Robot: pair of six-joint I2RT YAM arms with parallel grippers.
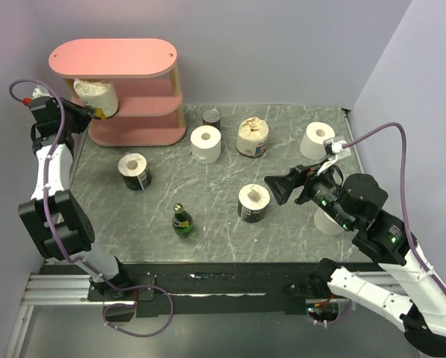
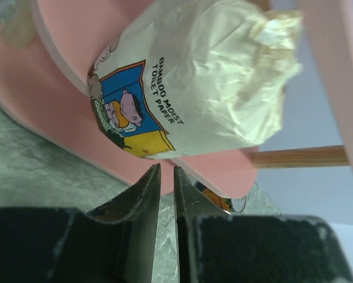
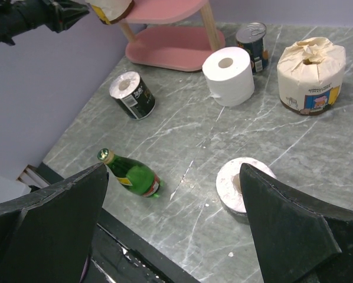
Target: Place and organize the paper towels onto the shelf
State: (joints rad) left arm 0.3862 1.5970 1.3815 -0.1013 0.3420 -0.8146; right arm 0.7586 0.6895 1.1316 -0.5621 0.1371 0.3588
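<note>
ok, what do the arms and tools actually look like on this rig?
The left arm and right arm mix white shells with black joint blocks. A lilac cable loops along each. The left tool and right tool are matte black, with wedge-shaped fingers tapering to points.

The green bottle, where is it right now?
In the top view the green bottle is left of centre near the table's front edge, with a dark-wrapped roll behind-left and a second roll to its right.
</note>
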